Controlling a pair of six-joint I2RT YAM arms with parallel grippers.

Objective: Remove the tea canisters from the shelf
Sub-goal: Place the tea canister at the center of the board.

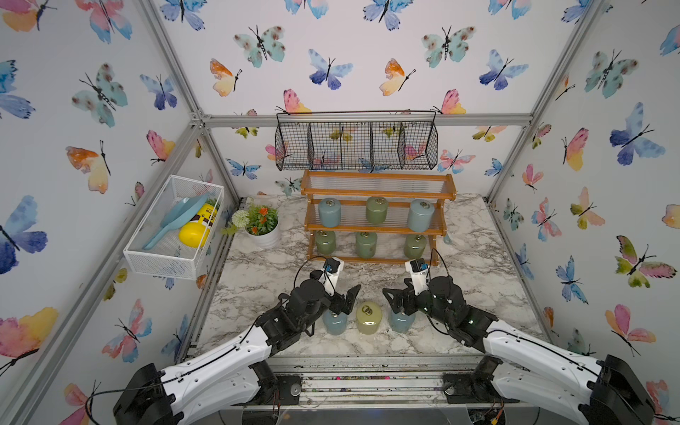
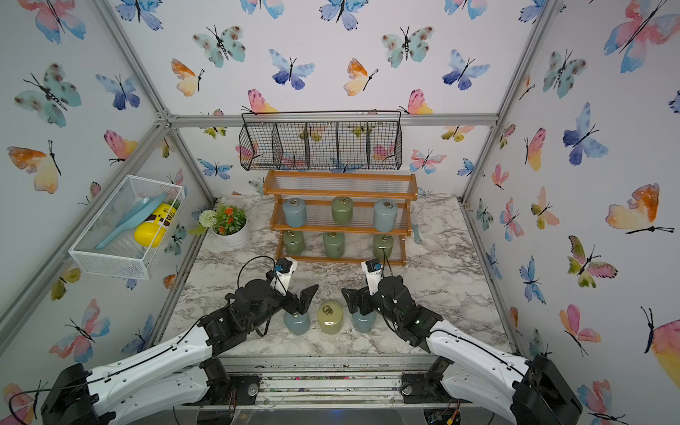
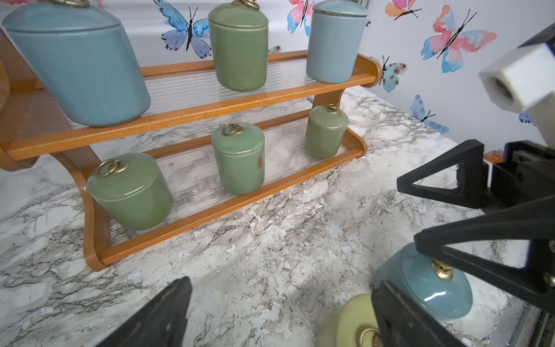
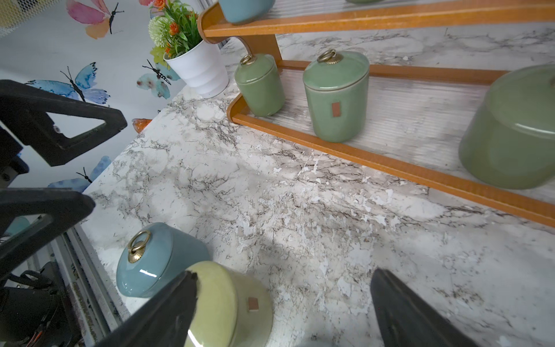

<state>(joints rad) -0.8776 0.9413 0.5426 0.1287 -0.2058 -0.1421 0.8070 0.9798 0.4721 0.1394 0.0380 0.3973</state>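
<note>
The left pincer (image 1: 347,300) and right pincer (image 1: 395,301) are both wide open and hold nothing, one each side of the yellow-green tea canister (image 1: 368,318) on the surface (image 1: 257,294).

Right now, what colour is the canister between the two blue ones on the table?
The middle canister is pale yellow-green; clearest in a top view.

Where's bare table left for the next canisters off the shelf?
Free: marble strip between shelf and the three front canisters; table to the shelf's right; patch in front of the flower pot. Crowded: front centre, left gripper and right gripper open over the outer blue canisters.
</note>
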